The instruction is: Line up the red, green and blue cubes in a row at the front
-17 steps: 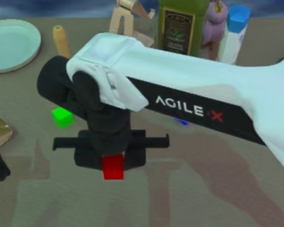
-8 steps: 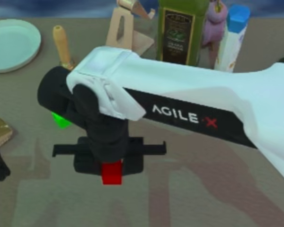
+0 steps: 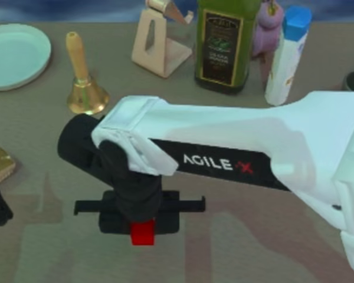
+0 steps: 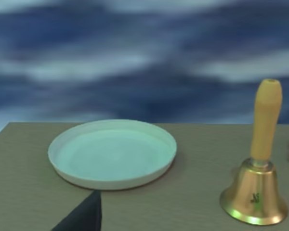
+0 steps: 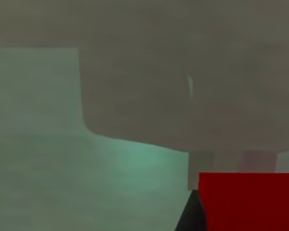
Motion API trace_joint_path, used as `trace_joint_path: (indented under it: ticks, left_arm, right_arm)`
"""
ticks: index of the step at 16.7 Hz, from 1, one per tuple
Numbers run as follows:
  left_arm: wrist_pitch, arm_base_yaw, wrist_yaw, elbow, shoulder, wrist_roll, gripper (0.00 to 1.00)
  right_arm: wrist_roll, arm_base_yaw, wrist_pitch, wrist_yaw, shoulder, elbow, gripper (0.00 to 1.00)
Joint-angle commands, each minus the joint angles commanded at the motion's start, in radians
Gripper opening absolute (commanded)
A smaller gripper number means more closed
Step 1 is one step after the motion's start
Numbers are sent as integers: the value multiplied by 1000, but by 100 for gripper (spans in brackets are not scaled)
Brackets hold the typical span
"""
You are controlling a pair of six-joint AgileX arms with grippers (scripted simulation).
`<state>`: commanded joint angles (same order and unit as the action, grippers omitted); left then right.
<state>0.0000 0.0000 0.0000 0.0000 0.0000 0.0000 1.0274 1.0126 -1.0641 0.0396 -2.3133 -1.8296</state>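
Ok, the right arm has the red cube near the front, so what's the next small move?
Probably lower it and let go. The right pincer is shut on the red cube over bare table near the front edge. The green and blue cubes are hidden under the arm, so a row position can't be checked.

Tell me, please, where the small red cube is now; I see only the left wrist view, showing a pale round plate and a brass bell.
Observer: The small red cube is held in the right gripper, near the front of the table in the top view.
Operator: Are the green and blue cubes visible?
Observer: Neither shows in any view; the white right arm covers much of the table's middle.
Operator: What stands at the back?
Observer: A dark green glass bottle, to the right of your brass bell.
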Motion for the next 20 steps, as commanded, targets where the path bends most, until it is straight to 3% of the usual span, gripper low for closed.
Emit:
trace_joint_path:
  ticks: [1, 14, 20]
  left_arm:
    - [0, 0, 0, 0, 0, 0, 100]
    - [0, 0, 0, 0, 0, 0, 100]
    - [0, 0, 0, 0, 0, 0, 100]
  right_arm:
    - [0, 0, 0, 0, 0, 0, 0]
    - [0, 0, 0, 0, 0, 0, 98]
    - [0, 0, 0, 0, 0, 0, 100]
